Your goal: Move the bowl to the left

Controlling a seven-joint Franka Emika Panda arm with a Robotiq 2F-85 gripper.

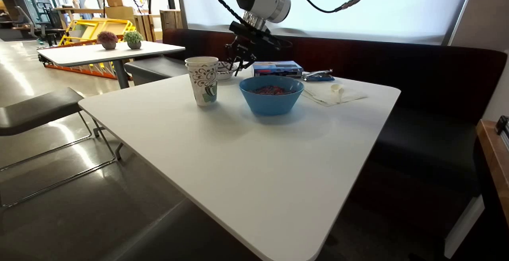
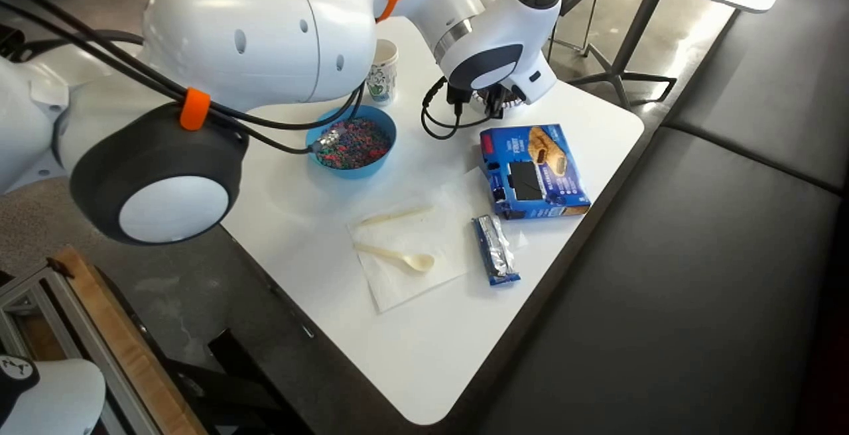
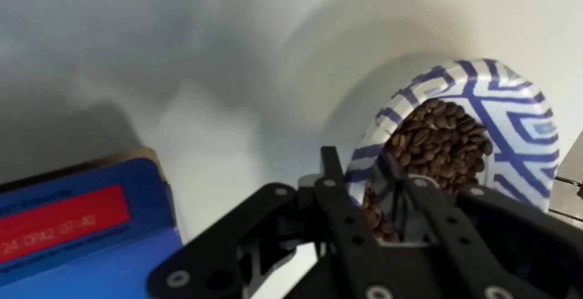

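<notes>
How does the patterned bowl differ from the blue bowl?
The patterned bowl is white with blue lines, the blue bowl plain. The patterned bowl holds brown beans, the blue bowl multicoloured pieces. The fingers are at the patterned bowl, not the blue bowl. Both are partly filled.

The bent arm [image 2: 265, 30] slants its pincer [image 3: 359, 162] downward, fingers [image 3: 331, 164] slightly apart.

In an exterior view I look low across the table [image 1: 274, 165] toward the dark bench [image 1: 397, 64]; in an exterior view, steeply down past the nearby arm [image 2: 252, 37]. Both take in the blue bowl [image 1: 271, 101]. My wrist view looks down close on the patterned bowl [image 3: 514, 121].
</notes>
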